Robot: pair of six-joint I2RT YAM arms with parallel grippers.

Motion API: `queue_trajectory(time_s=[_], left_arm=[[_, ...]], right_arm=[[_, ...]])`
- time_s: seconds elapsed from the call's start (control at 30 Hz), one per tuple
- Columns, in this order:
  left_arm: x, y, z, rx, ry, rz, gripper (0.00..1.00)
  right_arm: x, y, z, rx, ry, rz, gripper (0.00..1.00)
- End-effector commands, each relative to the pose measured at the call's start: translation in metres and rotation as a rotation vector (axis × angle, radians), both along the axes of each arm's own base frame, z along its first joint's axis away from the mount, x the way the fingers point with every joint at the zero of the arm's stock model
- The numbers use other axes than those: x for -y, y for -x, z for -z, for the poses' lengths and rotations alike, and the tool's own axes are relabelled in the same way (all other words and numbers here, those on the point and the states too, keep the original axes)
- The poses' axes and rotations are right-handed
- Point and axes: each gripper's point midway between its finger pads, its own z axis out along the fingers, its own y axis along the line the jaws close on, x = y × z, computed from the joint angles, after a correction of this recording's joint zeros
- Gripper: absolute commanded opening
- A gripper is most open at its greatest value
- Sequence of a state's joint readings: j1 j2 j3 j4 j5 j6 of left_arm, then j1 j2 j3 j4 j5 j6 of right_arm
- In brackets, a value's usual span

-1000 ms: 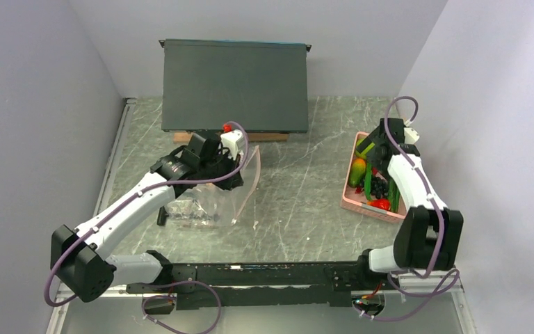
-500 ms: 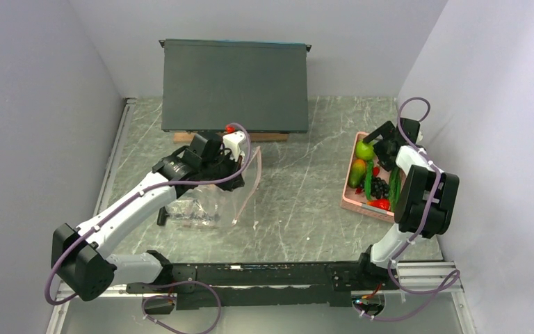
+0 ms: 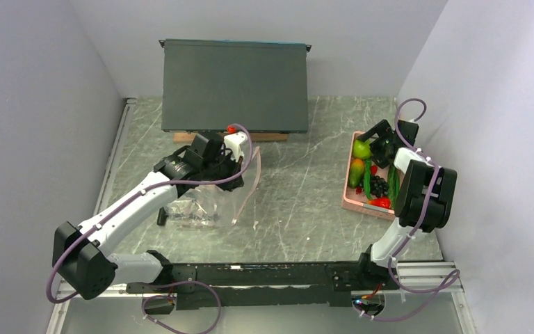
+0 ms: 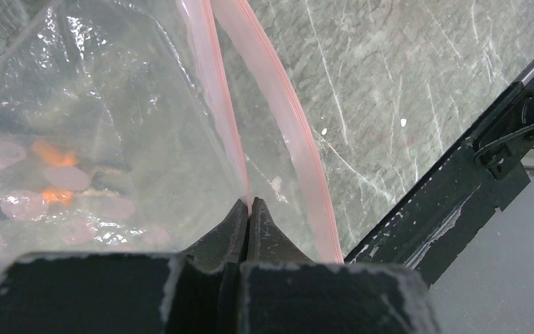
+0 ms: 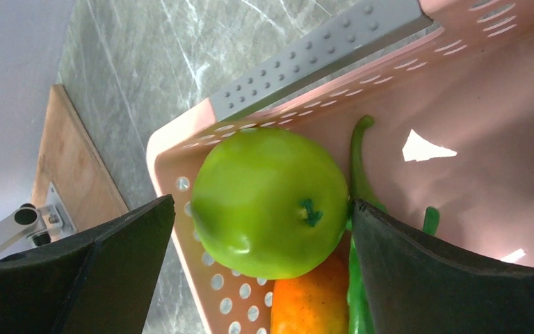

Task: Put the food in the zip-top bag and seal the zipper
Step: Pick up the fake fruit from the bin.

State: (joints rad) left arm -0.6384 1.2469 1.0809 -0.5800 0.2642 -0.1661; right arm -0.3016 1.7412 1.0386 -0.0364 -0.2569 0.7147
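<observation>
The clear zip-top bag (image 3: 208, 203) lay on the left half of the marble table (image 3: 299, 181), printed with pale pink dots. Its mouth faced right, and one side of the pink zipper strip (image 4: 212, 97) was lifted off the surface. The left gripper (image 4: 249, 207) was pinched fully closed on that strip, while the other side of the strip curved away just beside it. Through the plastic we saw orange shapes too blurred to name.

The food was well apart from the bag, in a pink perforated basket (image 3: 368, 207) by the right wall. A round lime-green fruit (image 5: 271, 198) sat at the basket's far end, touching an orange-yellow piece (image 5: 309, 303). The right gripper (image 5: 261, 223) hung over the fruit with its fingers spread wide on either side, gripping nothing.

Compared with a second earlier, the right arm had shifted its elbow toward the back of the table, and its gripper had moved from the basket's middle to the far end. The left arm and the bag had barely changed.

A dark slanted panel (image 3: 235, 85) stood behind the bag, and a small black tool (image 3: 161, 217) lay at the bag's left edge. Bare marble stretched between bag and basket. The basket's right side sat close to the wall.
</observation>
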Motion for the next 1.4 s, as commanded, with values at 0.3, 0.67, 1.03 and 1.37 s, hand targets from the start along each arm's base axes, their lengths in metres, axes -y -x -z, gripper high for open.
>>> queue_trajectory(time_s=[0.3, 0.67, 1.03, 1.37], left_arm=[[0.003, -0.007, -0.002, 0.041, -0.011, 0.012, 0.00], [-0.002, -0.010, -0.008, 0.079, -0.024, -0.001, 0.00], [-0.006, -0.011, -0.005, 0.084, -0.036, -0.016, 0.00], [0.015, 0.028, -0.033, -0.140, 0.227, -0.089, 0.00]], right_arm=[[0.002, -0.003, 0.017, -0.005, -0.009, -0.014, 0.83], [0.020, 0.019, -0.045, 0.056, 0.151, 0.086, 0.39], [-0.052, 0.061, -0.071, 0.084, 0.326, -0.001, 0.10], [-0.119, 0.118, -0.107, 0.217, 0.332, -0.294, 0.00]])
